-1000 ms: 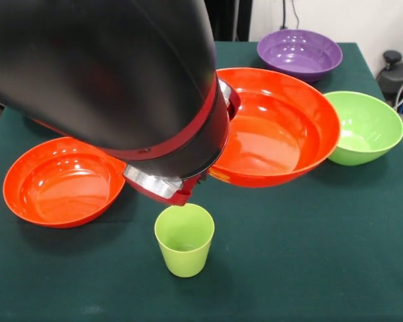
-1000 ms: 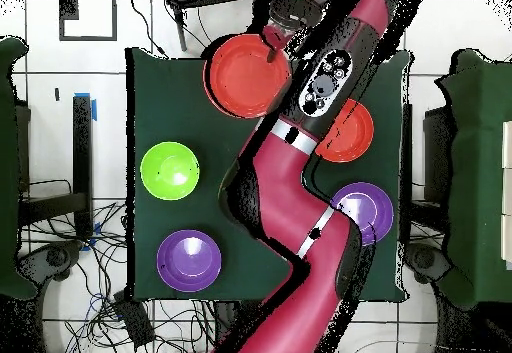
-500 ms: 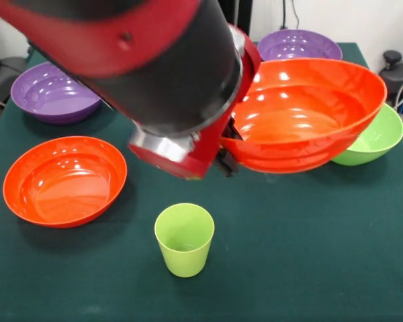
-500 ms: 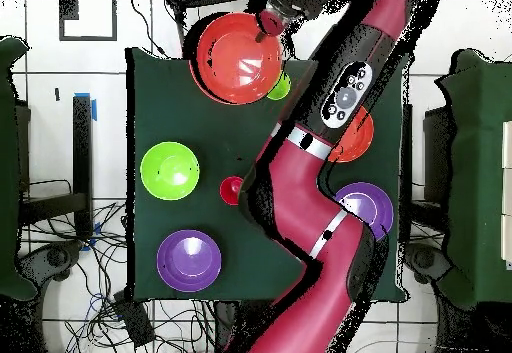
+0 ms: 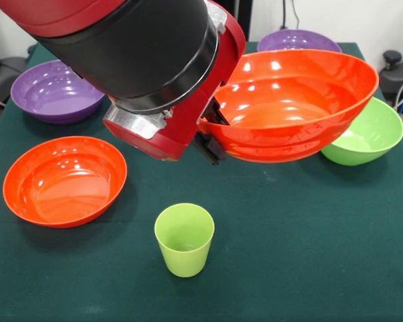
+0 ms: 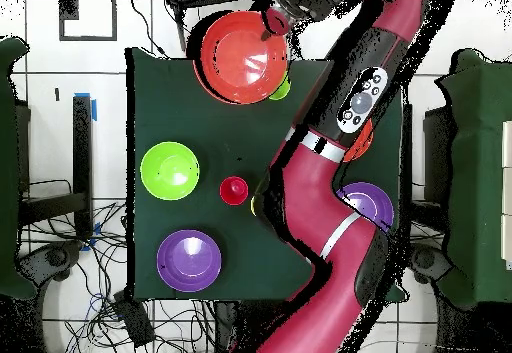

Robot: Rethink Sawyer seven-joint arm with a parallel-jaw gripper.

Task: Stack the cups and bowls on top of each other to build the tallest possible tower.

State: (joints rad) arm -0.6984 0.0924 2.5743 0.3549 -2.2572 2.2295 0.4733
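The gripper (image 5: pixel 211 137) is clamping a lifted orange bowl (image 5: pixel 292 100), hiding the green bowl (image 5: pixel 363 137) at 3 o'clock.

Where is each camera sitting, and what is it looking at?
Front view: it sits across the table from the robot, facing it; the black and red arm comes down from the top, lifting an orange bowl above the light green cup.
Overhead view: it hangs above the table looking straight down, robot's base at the bottom; the whole arm stretches upward.
Both views share the lifted orange bowl, the light green bowl and the light green cup.
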